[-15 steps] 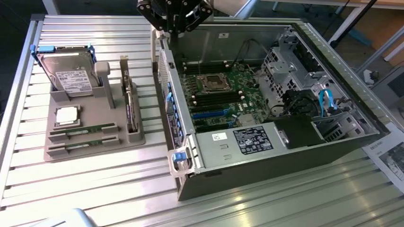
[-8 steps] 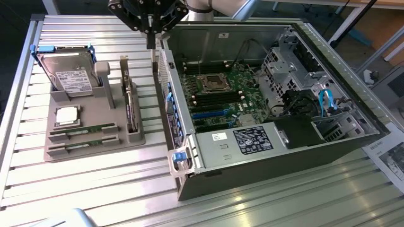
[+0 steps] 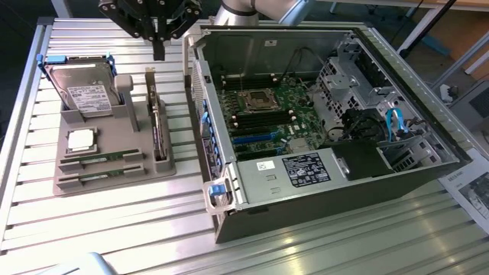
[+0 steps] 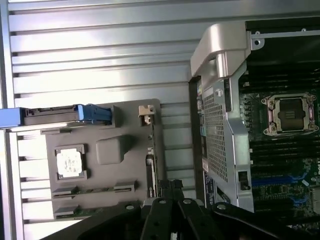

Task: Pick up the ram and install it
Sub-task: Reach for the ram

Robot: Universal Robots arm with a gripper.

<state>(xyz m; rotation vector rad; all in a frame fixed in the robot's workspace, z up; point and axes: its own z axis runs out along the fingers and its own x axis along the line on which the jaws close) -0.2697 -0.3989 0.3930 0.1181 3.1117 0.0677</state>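
Note:
Two ram sticks lie flat in slots at the front of the grey holder: one ram stick and a second beside it. My gripper hangs above the holder's far end, over the gap between the holder and the open computer case. Its fingers are shut with nothing between them. It is well apart from both sticks. Inside the case lies the motherboard with dark memory slots beside the processor socket.
The holder also carries an upright hard drive with blue rails, a square silver processor and an upright expansion card. The case's raised side wall stands between holder and motherboard. Ribbed metal table all around.

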